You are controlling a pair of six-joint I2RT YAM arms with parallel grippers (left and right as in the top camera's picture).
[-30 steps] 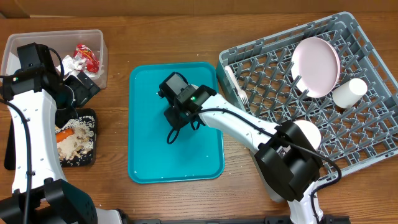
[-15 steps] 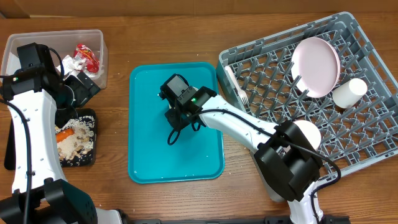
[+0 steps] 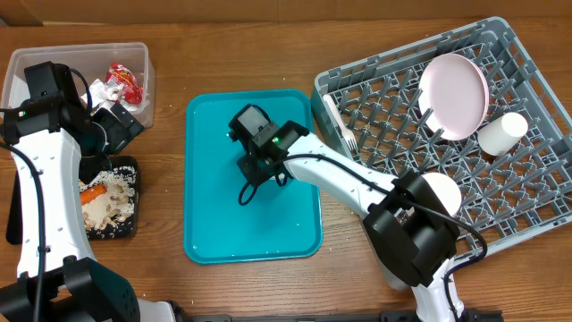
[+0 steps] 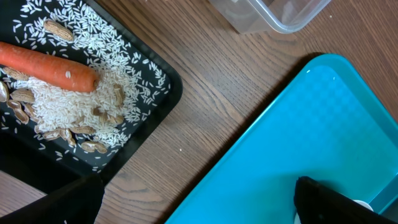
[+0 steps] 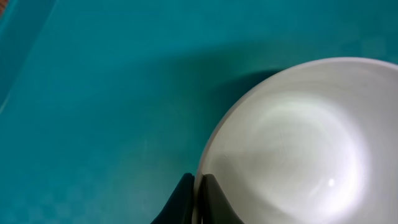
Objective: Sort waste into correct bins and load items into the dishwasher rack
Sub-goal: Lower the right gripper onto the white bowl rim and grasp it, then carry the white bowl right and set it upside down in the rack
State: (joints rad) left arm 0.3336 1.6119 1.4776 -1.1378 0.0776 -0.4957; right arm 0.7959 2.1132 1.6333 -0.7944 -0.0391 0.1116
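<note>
My right gripper (image 5: pixel 198 193) is shut on the rim of a small white bowl (image 5: pixel 305 143) over the teal tray (image 5: pixel 93 112). In the overhead view the right gripper (image 3: pixel 257 163) hides that bowl. My left gripper (image 4: pixel 199 205) is open and empty, between the black tray (image 4: pixel 163 93) and the teal tray (image 4: pixel 292 143). The black tray holds an orange carrot (image 4: pixel 50 65), rice grains (image 4: pixel 81 99) and nuts. The clear tub (image 3: pixel 27 67) holds a red wrapper (image 3: pixel 123 80) and white tissue (image 3: pixel 98 89). The grey rack (image 3: pixel 536 179) holds a plate (image 3: pixel 456 85), a cup (image 3: pixel 502 132), a bowl (image 3: pixel 442 190) and a fork (image 3: pixel 344 125).
The teal tray (image 3: pixel 214 215) lies mid-table between the bins and the rack. The black tray (image 3: pixel 125 228) sits at the left, partly under my left arm. A corner of the clear tub (image 4: pixel 273 15) shows in the left wrist view.
My right gripper has shifted very slightly on the teal tray, and has just shut on the bowl. The left arm has not moved.
</note>
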